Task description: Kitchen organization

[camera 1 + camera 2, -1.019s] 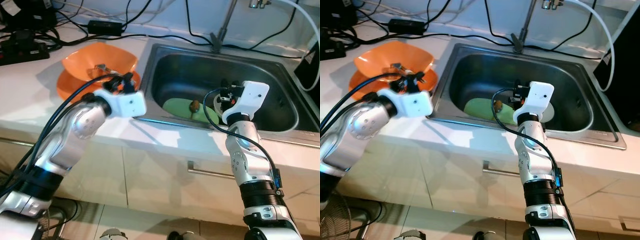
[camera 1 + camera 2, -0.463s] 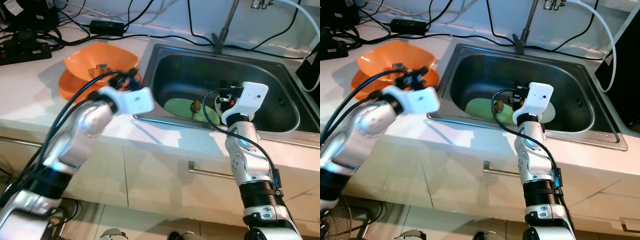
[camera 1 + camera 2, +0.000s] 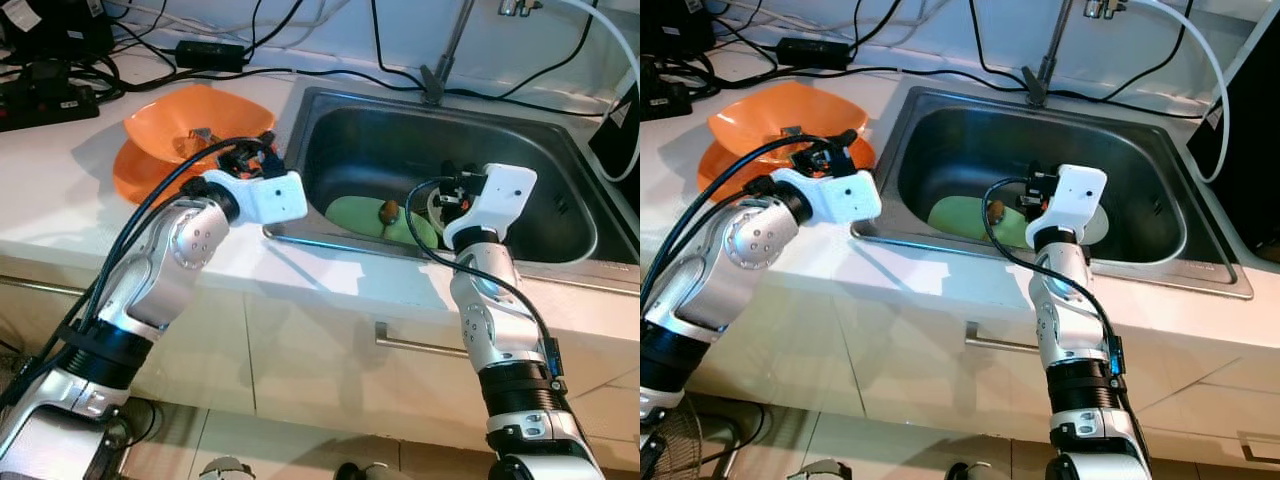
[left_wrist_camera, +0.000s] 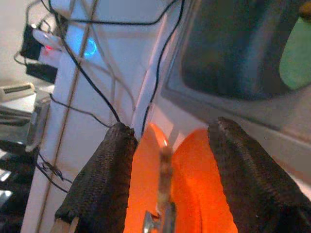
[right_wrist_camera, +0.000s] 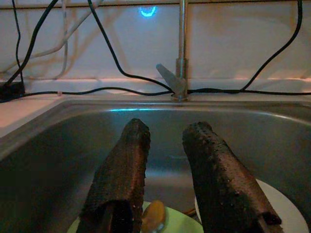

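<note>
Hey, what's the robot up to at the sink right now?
The robot stands at a kitchen counter with both arms raised. Its left gripper, fingers open, points at the orange bowls stacked beside the sink, with a metal utensil lying in them. Its right gripper, also open and holding nothing, hovers over a green plate and a white plate in the basin.

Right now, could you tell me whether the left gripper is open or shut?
Open. In the left wrist view its two black fingers stand well apart, with the orange bowl and a utensil showing between them and nothing gripped.
</note>
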`<state>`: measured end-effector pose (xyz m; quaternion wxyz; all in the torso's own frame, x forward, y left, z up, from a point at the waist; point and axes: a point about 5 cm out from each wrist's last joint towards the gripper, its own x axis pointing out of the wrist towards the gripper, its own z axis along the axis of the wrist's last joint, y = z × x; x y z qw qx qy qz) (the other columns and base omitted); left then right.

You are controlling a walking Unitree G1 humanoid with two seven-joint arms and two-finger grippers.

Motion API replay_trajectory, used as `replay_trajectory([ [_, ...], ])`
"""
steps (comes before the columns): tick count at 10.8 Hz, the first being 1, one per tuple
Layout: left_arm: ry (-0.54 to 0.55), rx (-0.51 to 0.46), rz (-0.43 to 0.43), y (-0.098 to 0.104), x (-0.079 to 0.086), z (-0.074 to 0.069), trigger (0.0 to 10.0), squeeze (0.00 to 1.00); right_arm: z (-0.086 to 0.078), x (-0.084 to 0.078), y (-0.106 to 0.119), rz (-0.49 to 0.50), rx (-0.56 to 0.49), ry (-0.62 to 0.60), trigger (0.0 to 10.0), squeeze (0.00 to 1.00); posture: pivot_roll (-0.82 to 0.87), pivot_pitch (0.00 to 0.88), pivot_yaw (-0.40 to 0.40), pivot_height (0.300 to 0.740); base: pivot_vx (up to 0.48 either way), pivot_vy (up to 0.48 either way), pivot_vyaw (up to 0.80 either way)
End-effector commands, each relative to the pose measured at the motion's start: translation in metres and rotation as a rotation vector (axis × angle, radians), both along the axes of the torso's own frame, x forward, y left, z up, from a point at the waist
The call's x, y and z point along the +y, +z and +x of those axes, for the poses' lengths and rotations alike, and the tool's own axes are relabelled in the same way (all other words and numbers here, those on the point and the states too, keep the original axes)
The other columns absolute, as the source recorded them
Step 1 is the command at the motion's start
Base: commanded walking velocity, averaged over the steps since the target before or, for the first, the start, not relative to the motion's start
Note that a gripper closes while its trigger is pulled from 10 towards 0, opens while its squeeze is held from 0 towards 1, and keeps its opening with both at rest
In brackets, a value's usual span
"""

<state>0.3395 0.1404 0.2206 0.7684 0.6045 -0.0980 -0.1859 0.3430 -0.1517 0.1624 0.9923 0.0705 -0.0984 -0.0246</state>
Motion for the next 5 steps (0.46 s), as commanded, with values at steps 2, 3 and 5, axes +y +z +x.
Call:
replay_trajectory([
  [2,0.001,-0.013,0.01,0.003,-0.0021,0.0014,1.9,0.0,0.001,-0.0028,0.0039,-0.005,-0.016,-0.015,10.0,0.0,0.01,0.07,-0.09,0.74,0.0,0.0,0.0],
  [3,0.001,-0.019,0.002,0.0042,-0.0028,0.0013,0.0,0.0,0.0011,-0.0031,0.0038,-0.006,-0.015,-0.015,10.0,0.0,0.01,0.07,-0.09,0.74,0.0,0.0,0.0],
  [5,-0.002,-0.021,-0.001,0.0047,-0.0034,0.0013,0.0,0.0,0.0012,-0.0025,0.0037,-0.005,-0.015,-0.014,10.0,0.0,0.01,0.072,-0.091,0.74,0.0,0.0,0.0],
])
